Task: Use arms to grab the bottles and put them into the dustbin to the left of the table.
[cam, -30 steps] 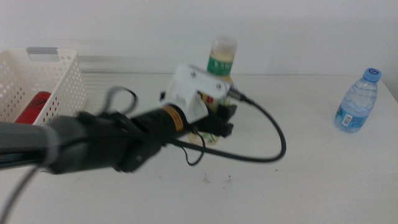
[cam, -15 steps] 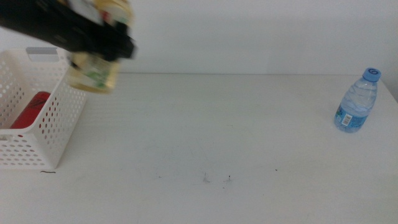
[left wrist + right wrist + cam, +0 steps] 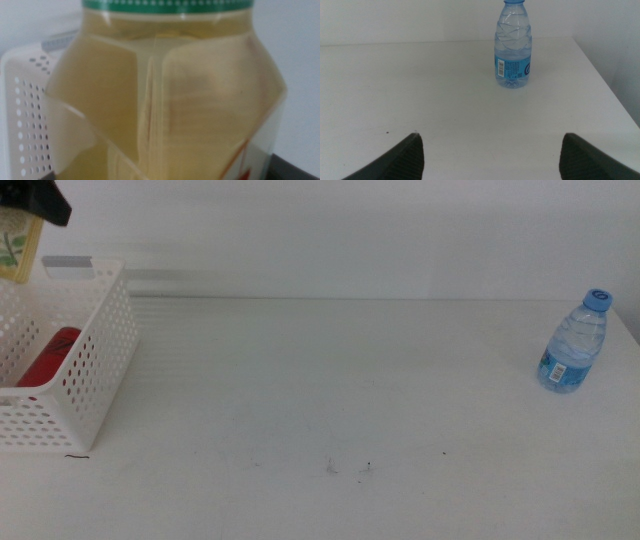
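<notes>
My tool (image 3: 45, 202) holds the yellow tea bottle (image 3: 18, 248) above the white dustbin (image 3: 95, 360) at the far left. A red can (image 3: 52, 355) lies inside. The water bottle (image 3: 574, 342) stands far right on the surface (image 3: 350, 400).

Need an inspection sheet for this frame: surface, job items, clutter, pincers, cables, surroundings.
Surface: white table, a few tiny dark specks.
Job's things: red can lies inside the white dustbin; tea bottle held above the dustbin's far corner; water bottle upright near the table's right edge.
Clutter: nothing seen.
Pincers: left pincer shut on the tea bottle, over the dustbin; right pincer open, low, facing the water bottle, apart from it.
Cables: nothing seen.
Surroundings: plain pale wall.
</notes>
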Controlling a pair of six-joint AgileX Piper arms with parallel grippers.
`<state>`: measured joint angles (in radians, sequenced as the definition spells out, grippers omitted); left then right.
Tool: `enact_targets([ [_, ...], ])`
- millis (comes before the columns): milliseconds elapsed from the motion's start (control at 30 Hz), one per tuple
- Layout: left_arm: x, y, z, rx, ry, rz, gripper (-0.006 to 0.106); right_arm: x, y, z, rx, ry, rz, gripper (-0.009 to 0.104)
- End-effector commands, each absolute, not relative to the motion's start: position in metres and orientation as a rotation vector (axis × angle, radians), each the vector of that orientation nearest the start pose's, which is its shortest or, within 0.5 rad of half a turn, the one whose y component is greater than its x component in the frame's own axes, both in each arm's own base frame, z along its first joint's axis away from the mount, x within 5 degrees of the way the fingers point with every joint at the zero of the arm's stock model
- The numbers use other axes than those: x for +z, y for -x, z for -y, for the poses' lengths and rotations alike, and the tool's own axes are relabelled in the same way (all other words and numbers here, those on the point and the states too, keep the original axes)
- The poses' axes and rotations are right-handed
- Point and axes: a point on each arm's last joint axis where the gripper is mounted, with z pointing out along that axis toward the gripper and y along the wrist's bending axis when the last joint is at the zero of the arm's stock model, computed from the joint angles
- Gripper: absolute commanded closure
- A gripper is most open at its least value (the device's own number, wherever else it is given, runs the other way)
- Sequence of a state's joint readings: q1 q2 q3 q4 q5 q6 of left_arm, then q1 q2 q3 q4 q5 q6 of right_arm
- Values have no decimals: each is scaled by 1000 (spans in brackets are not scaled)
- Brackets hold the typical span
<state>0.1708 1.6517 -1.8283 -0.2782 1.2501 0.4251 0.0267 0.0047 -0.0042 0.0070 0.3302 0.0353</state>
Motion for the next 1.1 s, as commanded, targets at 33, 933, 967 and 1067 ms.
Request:
enact_targets([
  [33, 409, -357, -49, -96, -275, -2474, 102, 185, -54, -1, 35, -9, -1798, 2],
  [933, 251, -423, -121, -34, -167, -2901, 92, 185, -54, -1, 35, -9, -1798, 2],
  [967, 248, -424, -121, -34, -167, -2906, 88, 185, -54, -1, 35, -9, -1798, 2],
  [1067, 244, -425, -122, -39, -167, -2915, 70, 185, -54, -1, 35, -9, -1798, 2],
])
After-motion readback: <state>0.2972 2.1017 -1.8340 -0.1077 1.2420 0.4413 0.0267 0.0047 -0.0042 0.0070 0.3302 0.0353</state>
